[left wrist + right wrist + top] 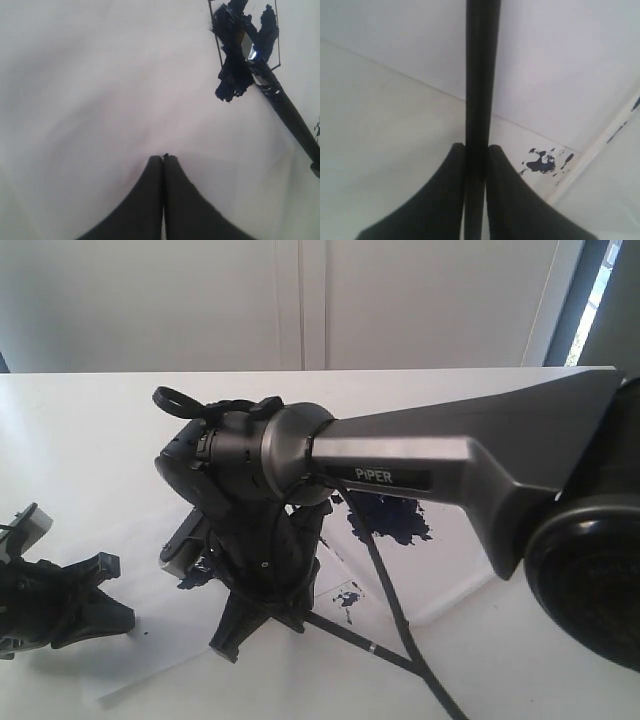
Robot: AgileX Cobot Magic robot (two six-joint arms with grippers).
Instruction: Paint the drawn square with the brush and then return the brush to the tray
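Presently, entry by entry.

**Drawn square [225, 35]:** a thin black pen outline on the white paper sheet [100, 100]. Its inside is heavily smeared with dark blue paint. One smear runs past the lower line onto the bare paper. In the exterior view it is mostly hidden behind the right arm [450, 455], and only a patch of blue shows beside the wrist.

**Brush [287, 107]:** it has a black handle, and its silver band [250, 50] lies inside the square. The tip is lost among the blue. The handle slants out across the square's lower corner. It is partly over the paper, apart from the tray. In the exterior view its tail end pokes out to the right of the gripper, low over the bare table.

**Right gripper [477, 147]:** it points down at the paper. The jaws are narrow and clamped on the brush handle, one on each side, and the handle runs straight out between them.

**Tray [445, 555]:** a shallow clear-white tray just right of the right gripper in the exterior view, partly under the arm. A big dark blue blotch [390, 515] lies in it, and blue specks [347, 595] sit near its closest corner.

**Left gripper [163, 157]:** the jaws are pressed together with nothing between them. The tips are over bare paper, near the square but clear of it. In the exterior view it sits low at the left edge.

**Table [80, 440]:** a white surface under everything.
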